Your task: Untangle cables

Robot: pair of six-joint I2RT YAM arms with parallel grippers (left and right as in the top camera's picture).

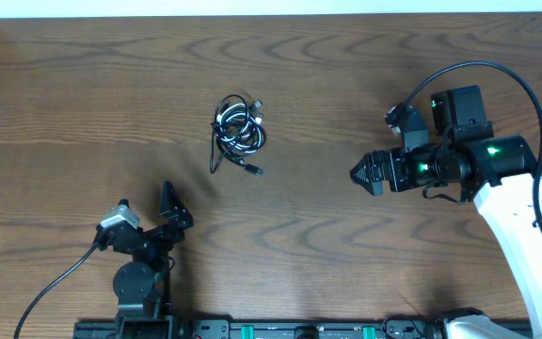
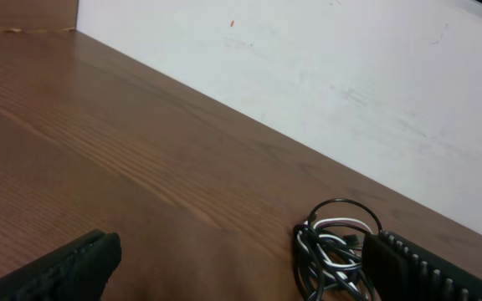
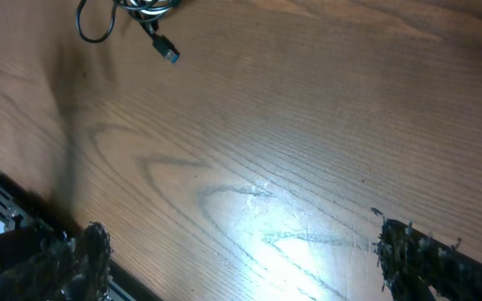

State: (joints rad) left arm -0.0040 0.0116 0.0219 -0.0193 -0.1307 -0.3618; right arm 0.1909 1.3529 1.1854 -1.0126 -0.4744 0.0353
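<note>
The cables lie in one small tangled bundle of black cords and one white cord on the brown wooden table, a little left of the middle. A plug end sticks out toward the front. My left gripper is open and empty at the front left, well short of the bundle, which shows in the left wrist view beside the right finger. My right gripper is open and empty to the right of the bundle, pointing left. The right wrist view shows only a loop and a plug at its top edge.
A white wall borders the far edge of the table. A black rail runs along the front edge. The arms' own thick black wires hang at the front left and at the right.
</note>
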